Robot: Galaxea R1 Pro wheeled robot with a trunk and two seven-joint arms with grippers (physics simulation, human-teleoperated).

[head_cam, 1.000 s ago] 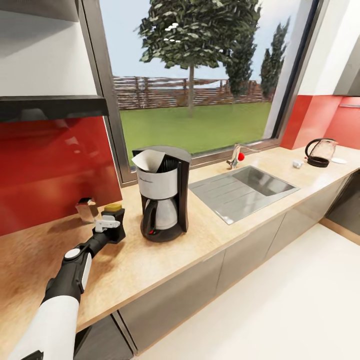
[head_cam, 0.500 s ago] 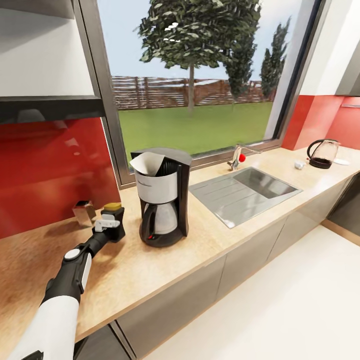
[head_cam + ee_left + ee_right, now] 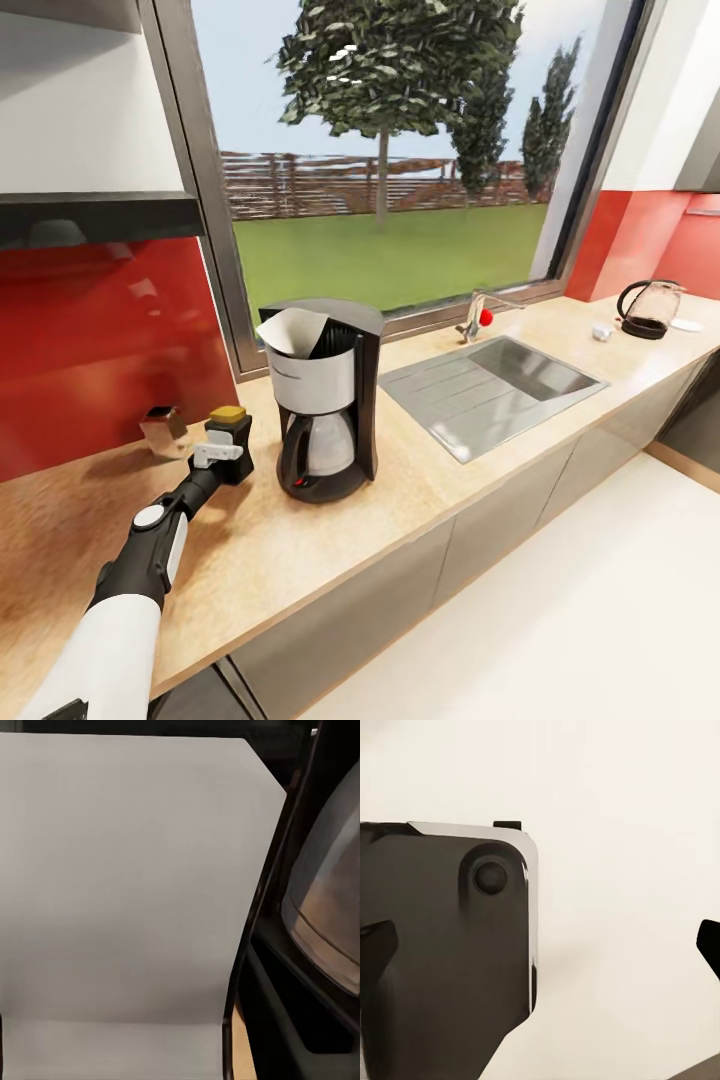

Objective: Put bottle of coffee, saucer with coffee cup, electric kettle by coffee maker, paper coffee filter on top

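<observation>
The black and silver coffee maker [image 3: 322, 405] stands on the beige kitchen countertop [image 3: 420, 465], and the white paper coffee filter [image 3: 292, 331] sits on its top. Just left of it is the dark bottle of coffee [image 3: 232, 438] with a yellow lid, with my left gripper [image 3: 217, 453] shut on its lower front. In the left wrist view the bottle's pale side [image 3: 120, 885] is very close, with the coffee maker's carafe [image 3: 330, 907] beside it. Far right on the counter are the electric kettle [image 3: 648, 308], the saucer [image 3: 686, 323] and the coffee cup [image 3: 600, 330]. My right gripper [image 3: 544, 945] is open over the floor.
A steel sink [image 3: 500, 378] with a faucet [image 3: 478, 312] lies between the coffee maker and the kettle. A small tilted container [image 3: 163, 430] sits left of the bottle against the red backsplash. A dark shelf [image 3: 100, 215] hangs above it. White floor runs along the cabinets.
The head view has shifted a little and come nearer the counter. My left arm and the bottle keep their place in the picture, while the small container beside them has slid left and down.
</observation>
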